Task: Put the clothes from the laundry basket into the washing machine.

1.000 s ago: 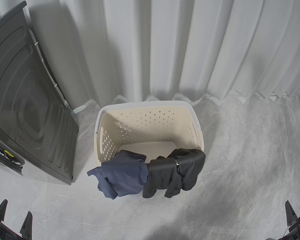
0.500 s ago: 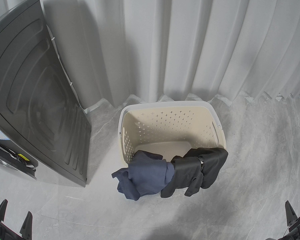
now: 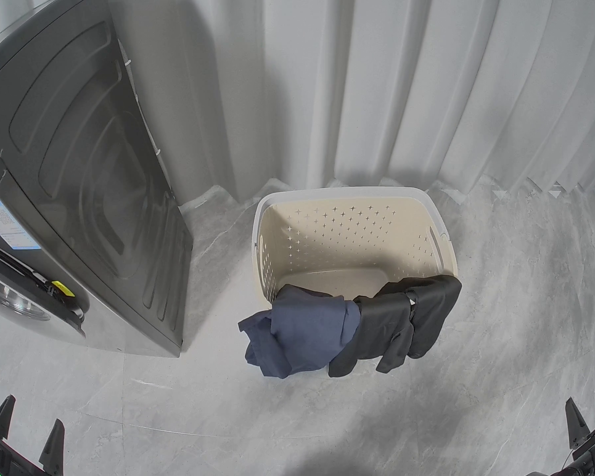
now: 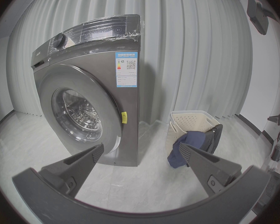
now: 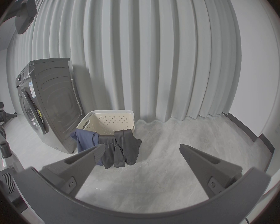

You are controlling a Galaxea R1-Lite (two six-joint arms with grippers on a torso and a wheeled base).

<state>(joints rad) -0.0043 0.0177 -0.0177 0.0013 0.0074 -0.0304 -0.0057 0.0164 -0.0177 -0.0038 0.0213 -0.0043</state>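
**Both grippers open and empty, clothes draped over the basket rim**

The left gripper (image 4: 141,148) is held well above the floor (image 3: 509,312) with its two fingers spread wide and nothing between them. The right gripper (image 5: 142,148) is held the same way on the other side, fingers apart and bare. Both sit well short of the basket and the machine.

Ahead of them the laundry basket (image 3: 350,194) stands upright on the floor, close to the foot of the white curtain (image 3: 377,67). It is cream-coloured, with small holes in its walls and a slot handle at each end, and its bottom shows bare.

Two pieces of clothing hang over the basket's near rim, most of each falling down the outside wall. The blue garment (image 3: 304,330) lies over the near left corner, its lowest folds reaching down toward the floor. The black garment (image 3: 403,318) covers the near right corner. The two touch where they meet at the middle of the rim.

The washing machine (image 3: 79,166), dark grey, stands on the floor to the left of the basket and near it but apart from it, its back toward the curtain. Its round glass door (image 4: 77,115) is on the front, which faces away from the basket.
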